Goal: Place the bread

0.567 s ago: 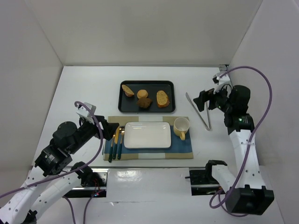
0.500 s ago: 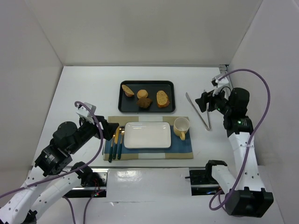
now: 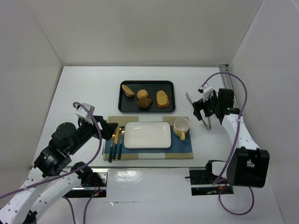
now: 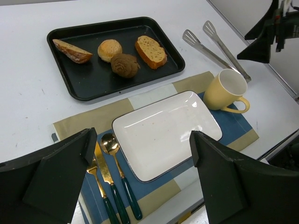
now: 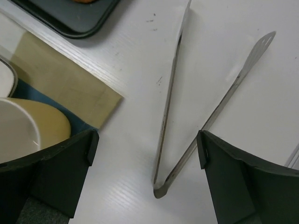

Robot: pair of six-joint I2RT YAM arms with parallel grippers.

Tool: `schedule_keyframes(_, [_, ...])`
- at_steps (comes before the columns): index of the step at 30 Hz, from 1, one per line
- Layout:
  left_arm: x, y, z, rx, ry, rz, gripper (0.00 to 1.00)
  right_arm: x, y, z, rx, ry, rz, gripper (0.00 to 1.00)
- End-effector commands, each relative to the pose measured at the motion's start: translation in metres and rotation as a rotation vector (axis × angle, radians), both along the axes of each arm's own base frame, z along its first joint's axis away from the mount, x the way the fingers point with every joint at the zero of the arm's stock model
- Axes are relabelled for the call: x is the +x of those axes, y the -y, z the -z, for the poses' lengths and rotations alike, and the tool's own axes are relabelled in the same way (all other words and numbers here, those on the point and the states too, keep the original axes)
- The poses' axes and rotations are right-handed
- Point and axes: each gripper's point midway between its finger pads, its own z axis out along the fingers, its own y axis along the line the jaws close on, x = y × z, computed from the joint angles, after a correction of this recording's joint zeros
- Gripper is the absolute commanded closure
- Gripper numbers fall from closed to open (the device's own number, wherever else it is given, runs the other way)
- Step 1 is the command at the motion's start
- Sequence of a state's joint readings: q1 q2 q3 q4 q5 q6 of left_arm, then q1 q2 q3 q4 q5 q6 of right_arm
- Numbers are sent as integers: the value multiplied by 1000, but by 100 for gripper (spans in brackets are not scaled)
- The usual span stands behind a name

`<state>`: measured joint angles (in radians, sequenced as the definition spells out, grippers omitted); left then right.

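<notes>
Tool pickup in hand: right gripper (image 5: 145,156) hangs with fingers wide apart, tongs (image 5: 171,93) lying between them, bread (image 4: 124,65) on the tray (image 4: 88,88) well ahead past the finger beside the cup (image 5: 28,130); next, I judge, lower and clamp both tong arms

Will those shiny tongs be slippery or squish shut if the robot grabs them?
Probably slippery: the tongs look like smooth bare metal lying flat. They would likely squeeze together, since their two thin arms join only at one end. They look light, so the open right gripper above might nudge them sideways.
</notes>
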<state>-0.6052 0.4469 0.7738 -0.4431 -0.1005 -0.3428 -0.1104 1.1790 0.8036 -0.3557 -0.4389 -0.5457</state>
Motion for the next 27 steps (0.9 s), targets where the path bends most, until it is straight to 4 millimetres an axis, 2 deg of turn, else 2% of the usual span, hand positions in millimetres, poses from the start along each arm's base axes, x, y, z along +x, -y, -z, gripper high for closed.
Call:
schedule_keyframes(1, [-1, -2, -8, -18, 31, -7, 0, 20, 18, 2, -75, -15, -11, 0])
schedule_keyframes(2, [-1, -2, -8, -18, 31, -7, 0, 24, 19, 0, -82, -16, -18, 0])
schedule_keyframes(4, [-2, -3, -10, -24, 39, -7, 0, 28, 21, 10, -89, -60, -20, 0])
schedule_keyframes(5, [-2, -3, -10, -24, 39, -7, 0, 30, 29, 12, -103, -72, 3, 0])
schedule_keyframes(7, [-2, -3, -10, -24, 39, -7, 0, 30, 33, 24, -115, -108, 17, 0])
schedule_keyframes(9, [-3, -4, -12, -29, 46, -7, 0, 33, 35, 28, -116, -122, 31, 0])
schedule_keyframes(13, [-3, -4, -12, -29, 46, -7, 0, 29, 40, 54, -87, -229, 58, 0])
schedule_keyframes(18, [-4, -3, -12, -30, 46, 2, 0, 30, 47, 71, -67, -280, 114, 0])
schedule_keyframes(27, [-5, -4, -13, -35, 53, 2, 0, 43, 56, 79, -40, -297, 199, 0])
